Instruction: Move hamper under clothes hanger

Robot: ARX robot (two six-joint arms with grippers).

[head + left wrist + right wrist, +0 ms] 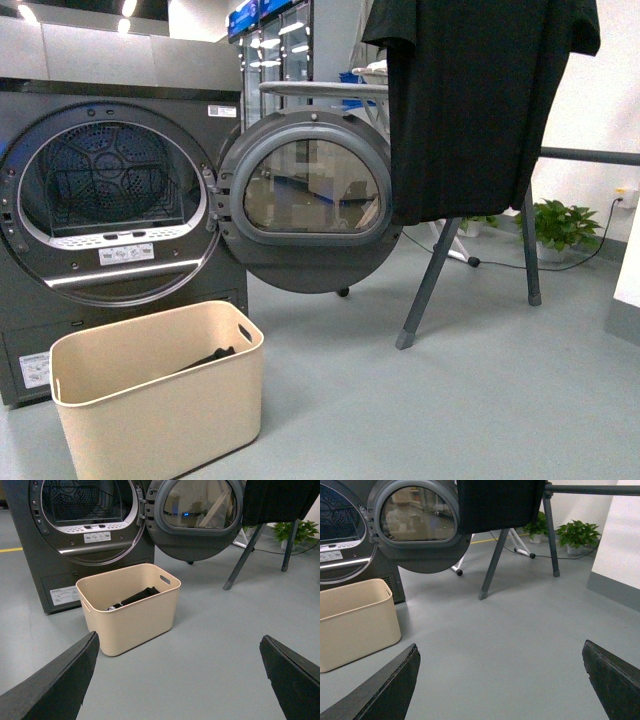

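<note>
One dark grey metal dryer (pixel 110 200) is being shown at the far left, its round drum open and perforated inside. Its circular, glass-windowed door (pixel 310 195) is being held swung out to the right. In front of the dryer, low at the left, the hamper (pixel 160 400) is being shown standing on the smooth grey floor (pixel 450 400). It is a beige plastic rectangular bin with rounded corners, smooth tapered walls and a small cut-out handle. A dark garment (pixel 215 357) is being held inside it, only partly visible past the rim.

Further right, well apart from the hamper, the clothes hanger (pixel 430 280) is being propped on angled grey metal legs, with its round bar running off the right edge. A black T-shirt (pixel 470 110) is being draped over it, its top cut off by the frame. Behind the legs, a leafy potted plant (pixel 562 225) is being shown by the white wall.

The left gripper (pixel 178 637) is being pointed toward the hamper, its flat matte black fingers (pixel 55 680) spread wide with nothing between them. The right gripper (pixel 500 646) is being aimed at the floor between hamper and hanger, likewise spread and empty. Both pairs of fingers are being cut off by the frame edges.
</note>
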